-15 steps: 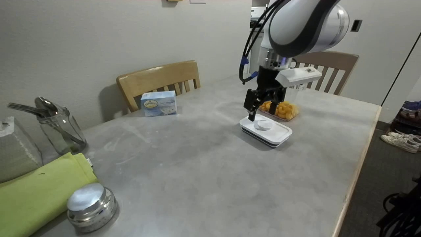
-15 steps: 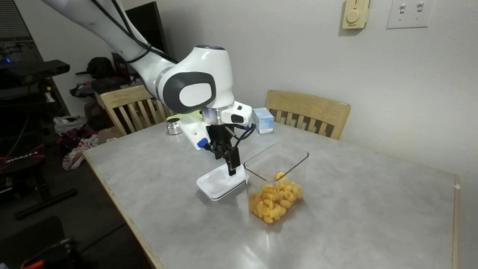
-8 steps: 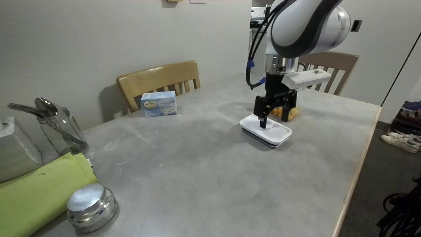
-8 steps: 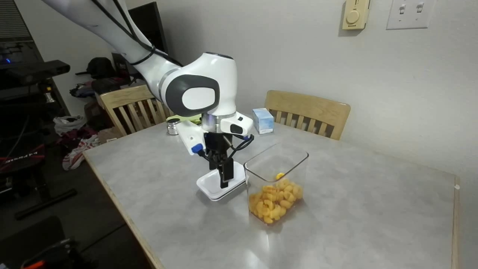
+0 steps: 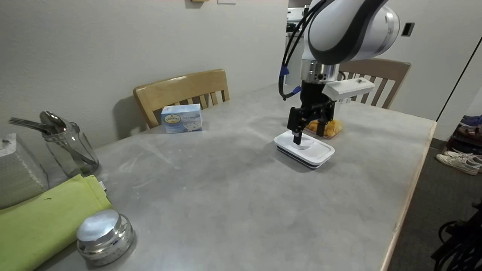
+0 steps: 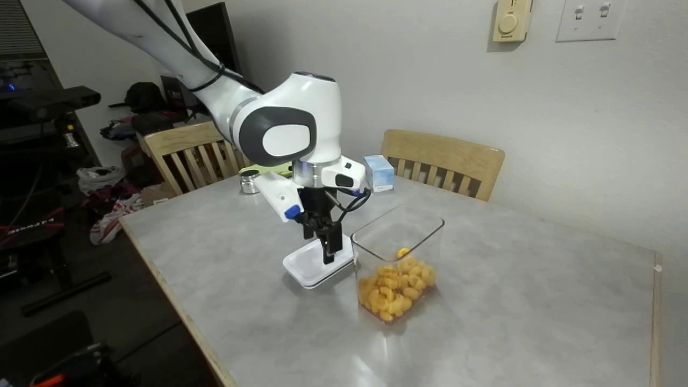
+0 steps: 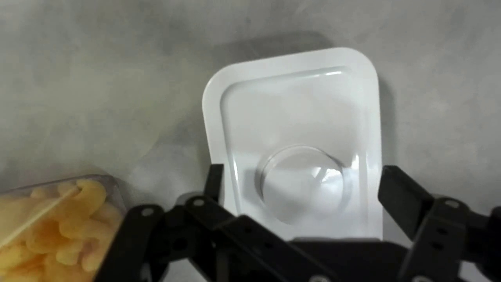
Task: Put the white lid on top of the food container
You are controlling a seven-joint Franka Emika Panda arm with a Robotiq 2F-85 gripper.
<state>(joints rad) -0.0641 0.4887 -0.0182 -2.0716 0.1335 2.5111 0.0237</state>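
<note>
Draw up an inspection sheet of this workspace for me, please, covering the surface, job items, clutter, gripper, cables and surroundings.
Surface: grey table with pale smears in places.
White lid: on the table, apart from the food container.
Food container: uncovered, holding yellow-orange food pieces.
Clutter: blue-and-white box, glass jar of cutlery, yellow-green cloth, metal-topped jar.
Gripper: open over the white lid; whether it touches is unclear.
Cables: black cables loop down near the gripper.
Surroundings: pale wall, wooden chairs, shoes beyond the table.
</note>
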